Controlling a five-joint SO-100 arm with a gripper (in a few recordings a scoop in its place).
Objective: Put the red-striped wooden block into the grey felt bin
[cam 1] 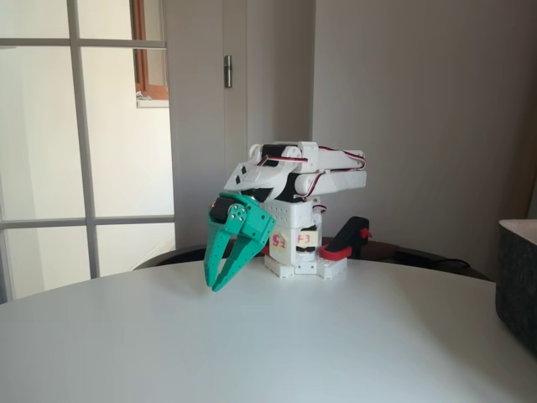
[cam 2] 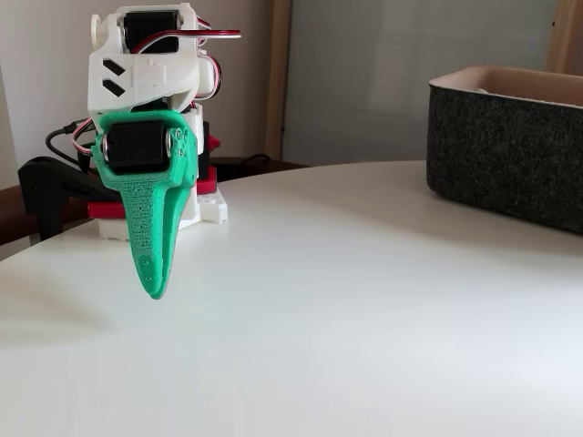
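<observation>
- Your green gripper (cam 1: 220, 281) hangs folded down in front of the white arm (cam 1: 294, 172), tips pointing at the table (cam 1: 268, 344) and just clear of it.
- In a fixed view the two fingers (cam 1: 239, 262) stand a little apart, a narrow gap running to the tips, and nothing sits between them. From the side, the gripper (cam 2: 155, 287) reads as a single green blade, so the gap is hidden there.
- The grey felt bin (cam 2: 510, 150) sits on the tabletop well away from the gripper, on the right edge of both fixed views, open top up, pale rim showing.
- The red-striped wooden block is nowhere I can point to. So I can't give you its place relative to the gripper.
- Risks from here, as I judge them: reach out before you've found the block and you may sweep it aside or knock it off the round table's edge.
- With the tips this close to the surface, a downward move could drive them into the table.
- That narrow gap may be too tight for the block; widen it before descending.
- When carrying, clear the bin's tall wall or you'll clip the rim.
</observation>
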